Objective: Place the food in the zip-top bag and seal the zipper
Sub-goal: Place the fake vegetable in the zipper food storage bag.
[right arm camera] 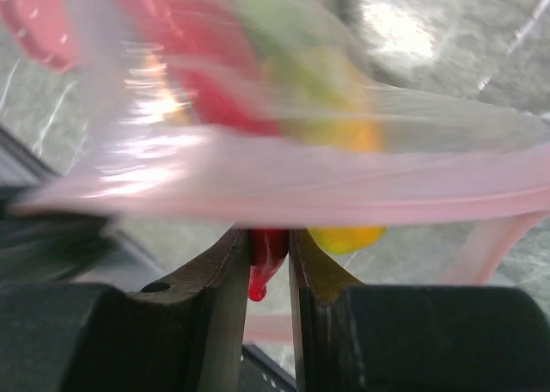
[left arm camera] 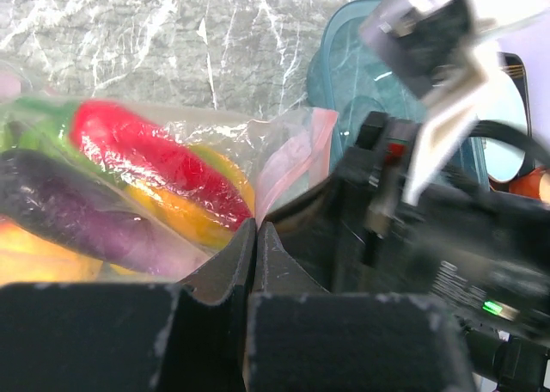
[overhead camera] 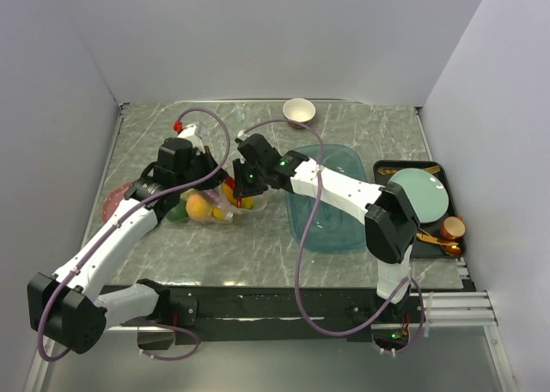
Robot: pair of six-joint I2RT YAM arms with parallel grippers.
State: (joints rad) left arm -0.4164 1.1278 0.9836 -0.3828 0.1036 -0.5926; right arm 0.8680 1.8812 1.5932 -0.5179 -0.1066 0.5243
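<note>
Grey marble desk, white walls. Zip-top bag lies centre-left, its zipper running crosswise above the right end effector, which narrowly pinches the red chili tip. The chili lies diagonally in the bag. Left end effector closed tight at the bag mouth.

Lab cell: white partition walls, marbled tabletop

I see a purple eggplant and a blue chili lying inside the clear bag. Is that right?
Not quite: the chili is red, not blue. The left wrist view shows it lying beside the purple eggplant inside the clear bag.
</note>
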